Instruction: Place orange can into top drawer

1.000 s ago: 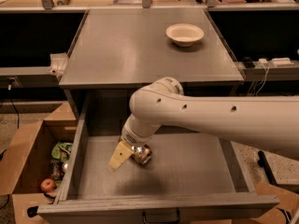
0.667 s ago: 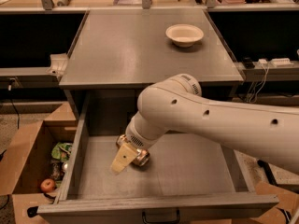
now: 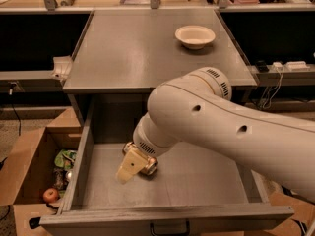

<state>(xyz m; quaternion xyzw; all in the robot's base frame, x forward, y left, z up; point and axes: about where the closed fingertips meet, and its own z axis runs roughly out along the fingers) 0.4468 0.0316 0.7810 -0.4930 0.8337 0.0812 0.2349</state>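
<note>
The top drawer (image 3: 197,183) is pulled wide open below the grey cabinet top, with its dark handle (image 3: 170,228) at the bottom edge of the view. My gripper (image 3: 130,169) reaches down into the drawer's left-middle part and is open at the orange can (image 3: 150,167). The can lies on its side at or just above the drawer floor. A cream finger (image 3: 129,166) covers most of the can, so only its silver ends show. My big white arm crosses the right side of the view above the drawer.
A white bowl (image 3: 195,36) stands on the grey cabinet top (image 3: 138,53) at the back right. An open cardboard box (image 3: 22,173) on the floor to the left holds an apple (image 3: 50,194) and other items. Cables and a power strip (image 3: 285,65) are at the right.
My arm has swung closer to the camera and looms larger. The gripper has shifted slightly right inside the drawer, the can has hardly moved, and both stay low near its floor.
</note>
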